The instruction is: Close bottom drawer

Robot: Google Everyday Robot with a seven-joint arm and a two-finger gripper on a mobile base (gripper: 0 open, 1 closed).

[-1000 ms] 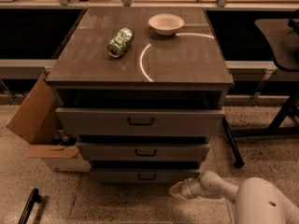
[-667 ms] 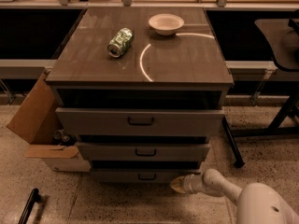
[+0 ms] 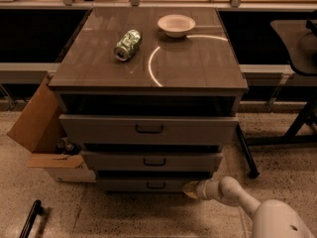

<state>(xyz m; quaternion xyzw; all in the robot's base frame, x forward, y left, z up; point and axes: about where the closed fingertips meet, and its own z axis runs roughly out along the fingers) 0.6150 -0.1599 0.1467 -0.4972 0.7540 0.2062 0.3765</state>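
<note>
The bottom drawer [image 3: 148, 185] is the narrowest, lowest grey-brown front of the cabinet, with a small dark bar handle [image 3: 156, 185]. It stands out only slightly from the cabinet body. My gripper [image 3: 189, 189] is at the end of the white arm [image 3: 233, 192] coming from the lower right. It is against the right end of the bottom drawer front, close to the floor.
The middle drawer [image 3: 152, 161] and the top drawer [image 3: 148, 129] stand out further. A crushed green can [image 3: 128, 44] and a white bowl [image 3: 176, 25] sit on the cabinet top. An open cardboard box [image 3: 44, 133] stands left. A dark table leg [image 3: 246, 150] stands right.
The gripper has moved a little toward the right end of the bottom drawer front. The bottom drawer has gone in slightly.
</note>
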